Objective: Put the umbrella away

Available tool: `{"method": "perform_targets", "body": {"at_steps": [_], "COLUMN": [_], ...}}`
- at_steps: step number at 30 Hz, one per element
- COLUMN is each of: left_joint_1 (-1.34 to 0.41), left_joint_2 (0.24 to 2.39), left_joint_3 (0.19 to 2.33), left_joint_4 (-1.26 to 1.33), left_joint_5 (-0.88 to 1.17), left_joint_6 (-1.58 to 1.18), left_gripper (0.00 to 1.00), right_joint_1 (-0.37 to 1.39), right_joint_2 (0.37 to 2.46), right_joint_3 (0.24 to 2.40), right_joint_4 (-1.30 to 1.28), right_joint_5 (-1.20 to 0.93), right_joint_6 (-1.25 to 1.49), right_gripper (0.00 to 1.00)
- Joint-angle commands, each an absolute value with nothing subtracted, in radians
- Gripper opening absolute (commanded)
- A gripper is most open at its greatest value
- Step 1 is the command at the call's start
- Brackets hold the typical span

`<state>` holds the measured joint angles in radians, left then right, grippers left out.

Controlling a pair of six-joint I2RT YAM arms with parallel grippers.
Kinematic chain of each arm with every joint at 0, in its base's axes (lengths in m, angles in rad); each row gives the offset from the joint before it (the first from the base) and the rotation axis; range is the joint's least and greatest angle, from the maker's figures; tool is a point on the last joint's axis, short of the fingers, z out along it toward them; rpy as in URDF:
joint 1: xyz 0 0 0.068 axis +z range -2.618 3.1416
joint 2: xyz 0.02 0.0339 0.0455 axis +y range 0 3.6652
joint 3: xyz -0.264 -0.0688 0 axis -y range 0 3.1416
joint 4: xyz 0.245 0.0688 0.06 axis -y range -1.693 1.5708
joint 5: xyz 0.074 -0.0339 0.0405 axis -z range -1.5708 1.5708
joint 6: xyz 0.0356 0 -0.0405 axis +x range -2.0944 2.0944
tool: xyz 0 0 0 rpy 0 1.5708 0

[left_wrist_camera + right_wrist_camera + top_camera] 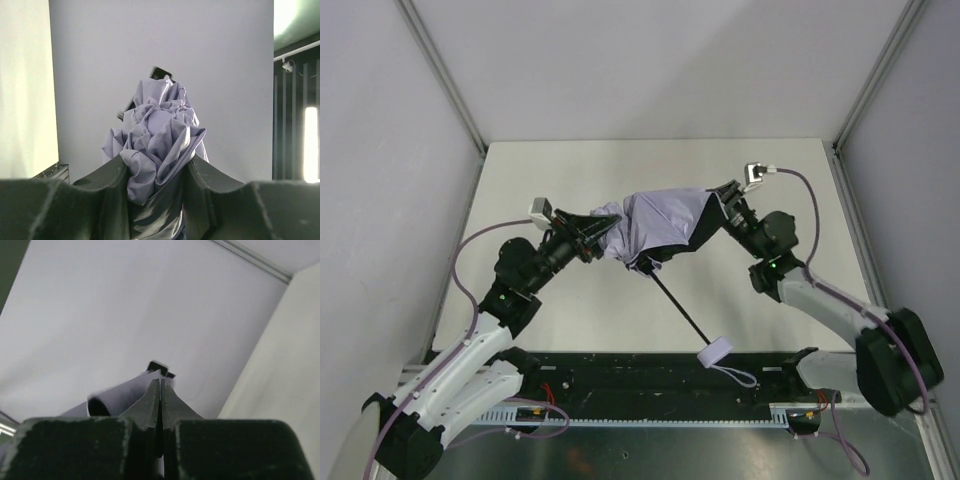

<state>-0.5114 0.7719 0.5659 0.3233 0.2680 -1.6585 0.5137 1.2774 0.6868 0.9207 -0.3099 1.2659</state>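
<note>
Matte pale table (pixel 570 180), crumpled lavender umbrella (pixel 660 225), thin black shaft (pixel 680 310), rounded handle (pixel 716 351)

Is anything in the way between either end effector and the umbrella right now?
Nothing visible stands between them. The left end effector grips bunched fabric of the umbrella, and the right end effector is pinched shut on the canopy's opposite end.

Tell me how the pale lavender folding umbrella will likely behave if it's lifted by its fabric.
The pale lavender fabric canopy is probably floppy: it bunches in crumpled folds inside the left gripper. The thin black shaft looks stiff, so it would likely dangle and swing, with the small lavender handle weighting its end.
</note>
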Motion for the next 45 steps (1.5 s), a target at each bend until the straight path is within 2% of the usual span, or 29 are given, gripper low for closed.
{"method": "perform_targets", "body": {"at_steps": [1,8,22,29,36,42,45], "left_joint_1": [-0.507,-0.508,-0.532,-0.552,-0.555,-0.555,-0.556], "left_joint_2": [0.748,0.785,0.892,0.980,1.092,1.218,1.285], "left_joint_3": [0.609,0.705,0.813,0.747,0.621,0.620,0.621], "left_joint_4": [0.317,0.058,-0.289,-0.336,-0.334,-0.331,-0.329], "left_joint_5": [0.288,0.221,0.091,0.018,-0.102,-0.173,-0.198], "left_joint_6": [-1.647,-1.510,-1.336,-1.293,-1.270,-1.226,-1.234], "left_gripper": [0.00,0.00,0.00,0.00,0.00,0.00,0.00], "right_joint_1": [0.531,0.696,1.027,1.126,1.131,1.121,1.103], "right_joint_2": [1.109,1.034,1.245,1.351,1.495,1.602,1.616], "right_joint_3": [0.688,0.846,1.200,1.166,1.021,0.951,0.924], "right_joint_4": [0.842,0.636,0.244,0.122,0.268,0.391,0.431], "right_joint_5": [-0.211,-0.192,-0.338,-0.259,-0.168,-0.038,-0.051], "right_joint_6": [1.075,0.725,0.267,0.121,0.086,0.098,0.147], "right_gripper": [0.00,0.00,0.00,0.00,0.00,0.00,0.00]}}
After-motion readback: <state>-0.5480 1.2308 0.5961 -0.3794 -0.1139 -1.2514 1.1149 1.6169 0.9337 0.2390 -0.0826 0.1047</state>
